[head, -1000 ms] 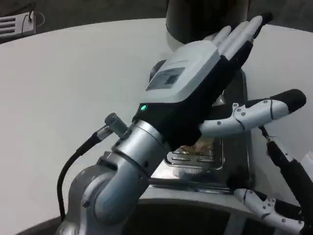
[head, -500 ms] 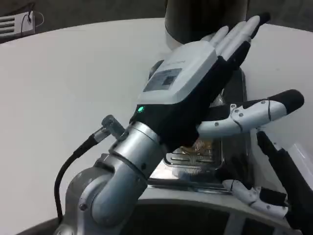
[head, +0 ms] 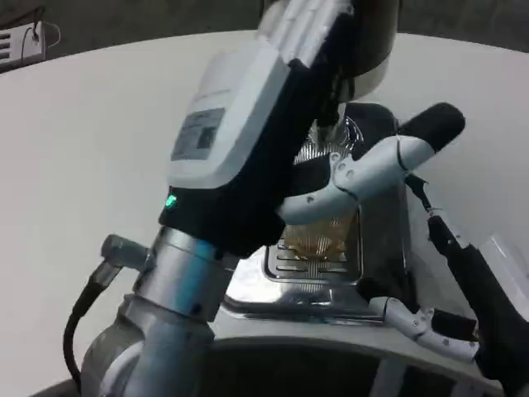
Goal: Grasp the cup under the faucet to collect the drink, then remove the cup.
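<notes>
1. The single head view looks steeply down from above the robot onto the white table (head: 99,107).
2. It faces forward, away from the body; the left hand (head: 248,124) rises very near the lens, mid-picture.
3. Beyond and beneath that hand lies the metal drip tray (head: 318,256); the right hand (head: 463,306) sits at the lower right edge.

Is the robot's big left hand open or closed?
Open: the left hand holds nothing, its fingers straight toward the dispenser, thumb sticking out.
</notes>
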Controlling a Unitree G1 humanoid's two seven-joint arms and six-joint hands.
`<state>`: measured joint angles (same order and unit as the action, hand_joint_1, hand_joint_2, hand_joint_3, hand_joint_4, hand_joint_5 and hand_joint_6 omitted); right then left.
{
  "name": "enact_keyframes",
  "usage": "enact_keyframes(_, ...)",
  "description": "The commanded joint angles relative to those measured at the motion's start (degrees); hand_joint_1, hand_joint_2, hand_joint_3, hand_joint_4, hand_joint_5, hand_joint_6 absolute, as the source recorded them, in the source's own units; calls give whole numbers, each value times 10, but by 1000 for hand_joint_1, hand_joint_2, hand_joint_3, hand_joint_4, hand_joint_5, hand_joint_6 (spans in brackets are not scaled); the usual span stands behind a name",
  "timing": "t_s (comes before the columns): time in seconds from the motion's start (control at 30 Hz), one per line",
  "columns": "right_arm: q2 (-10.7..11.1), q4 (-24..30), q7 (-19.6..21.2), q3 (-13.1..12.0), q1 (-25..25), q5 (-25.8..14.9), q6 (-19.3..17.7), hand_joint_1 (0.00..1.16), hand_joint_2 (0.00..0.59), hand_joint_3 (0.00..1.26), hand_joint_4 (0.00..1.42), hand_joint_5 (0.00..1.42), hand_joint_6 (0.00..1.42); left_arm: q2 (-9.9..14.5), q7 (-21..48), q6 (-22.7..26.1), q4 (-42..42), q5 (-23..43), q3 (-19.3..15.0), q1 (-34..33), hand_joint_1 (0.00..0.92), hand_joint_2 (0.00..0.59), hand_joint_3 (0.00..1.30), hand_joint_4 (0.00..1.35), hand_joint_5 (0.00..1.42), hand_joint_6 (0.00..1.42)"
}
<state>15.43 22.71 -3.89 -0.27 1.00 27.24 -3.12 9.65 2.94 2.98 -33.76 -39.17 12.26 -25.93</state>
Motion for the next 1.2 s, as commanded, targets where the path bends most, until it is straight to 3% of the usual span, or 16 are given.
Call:
enact_keyframes(0.03, 0, -10, 4, 4, 5, -11, -7, 533, 254, 0, 0, 22, 139, 6, -31, -18, -26, -8, -39, 60, 0, 166, 0, 0, 6, 0)
enact_keyframes(0.43, 7, -38, -1, 12, 26, -33, -18, 529, 253, 0, 0, 30, 157, 16, -29, -25, -92, -22, -92, 229, 0, 166, 0, 0, 20, 0)
enact_keyframes(0.6, 10, -55, -3, 16, 40, -42, -24, 538, 245, 0, 0, 37, 170, 17, -31, -37, -96, -37, -94, 304, 0, 167, 0, 0, 17, 0)
enact_keyframes(0.8, 10, -79, -1, 24, 61, -47, -31, 550, 249, 0, 0, 50, 177, 19, -81, -74, -58, -75, -90, 385, 0, 173, 0, 0, 31, 0)
enact_keyframes(1.2, 7, -128, 5, 32, 103, -58, -45, 590, 241, 0, 41, 73, 196, 32, -129, -116, 19, -88, -95, 419, 0, 178, 0, 0, 2, 0)
